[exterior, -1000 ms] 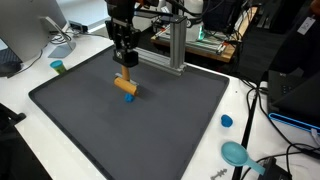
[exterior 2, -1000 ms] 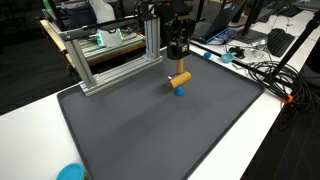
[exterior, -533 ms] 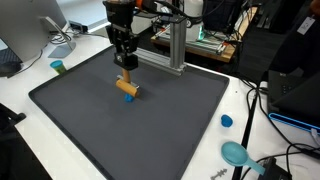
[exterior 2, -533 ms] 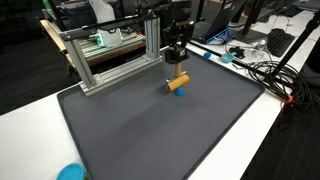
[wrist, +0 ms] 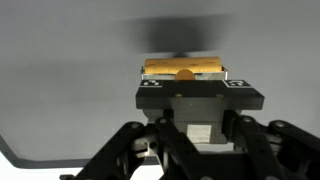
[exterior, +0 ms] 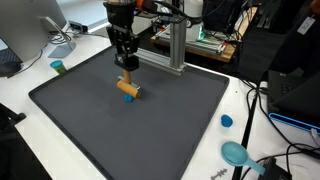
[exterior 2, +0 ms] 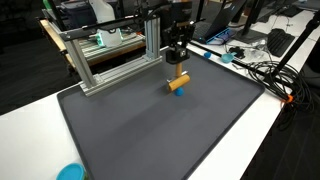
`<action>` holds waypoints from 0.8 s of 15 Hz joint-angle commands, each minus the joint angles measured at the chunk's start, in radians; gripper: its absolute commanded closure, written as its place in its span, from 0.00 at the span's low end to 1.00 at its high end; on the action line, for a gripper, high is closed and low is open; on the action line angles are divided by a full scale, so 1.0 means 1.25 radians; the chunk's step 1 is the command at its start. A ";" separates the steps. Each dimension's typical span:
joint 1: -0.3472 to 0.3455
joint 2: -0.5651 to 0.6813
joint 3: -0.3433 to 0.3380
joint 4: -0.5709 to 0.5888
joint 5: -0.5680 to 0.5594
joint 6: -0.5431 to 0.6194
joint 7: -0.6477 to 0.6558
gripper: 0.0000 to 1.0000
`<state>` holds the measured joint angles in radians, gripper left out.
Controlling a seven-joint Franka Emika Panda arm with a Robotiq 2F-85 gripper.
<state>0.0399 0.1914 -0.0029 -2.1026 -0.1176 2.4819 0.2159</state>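
Fingers of the gripper (exterior: 126,63) pinch the handle of an orange wooden roller (exterior: 127,87), a short cylinder lying crosswise under the jaws; the wrist view shows that same roller (wrist: 184,69) held between the pads, with grey mat all around it. In both exterior views the roller hangs near the far edge of the dark mat (exterior 2: 150,130), not far from the aluminium frame (exterior 2: 110,55), with a small blue piece (exterior 2: 181,92) just beneath or behind it (whether the two touch I cannot tell). As far as the pictures show, the grasp is made and the roller is held in the air above the mat; carrying it anywhere remains undone. A blue cap (exterior: 227,121), a teal bowl (exterior: 236,153) and a small teal-topped cylinder (exterior: 58,67) stand well apart on the white table (exterior: 200,155).
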 commanded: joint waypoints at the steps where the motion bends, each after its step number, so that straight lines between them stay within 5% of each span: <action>1: 0.004 -0.016 -0.001 0.004 0.006 0.019 -0.006 0.78; 12: 0.006 0.020 -0.014 0.035 -0.008 0.007 0.015 0.78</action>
<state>0.0424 0.2012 -0.0132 -2.0849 -0.1206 2.5114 0.2237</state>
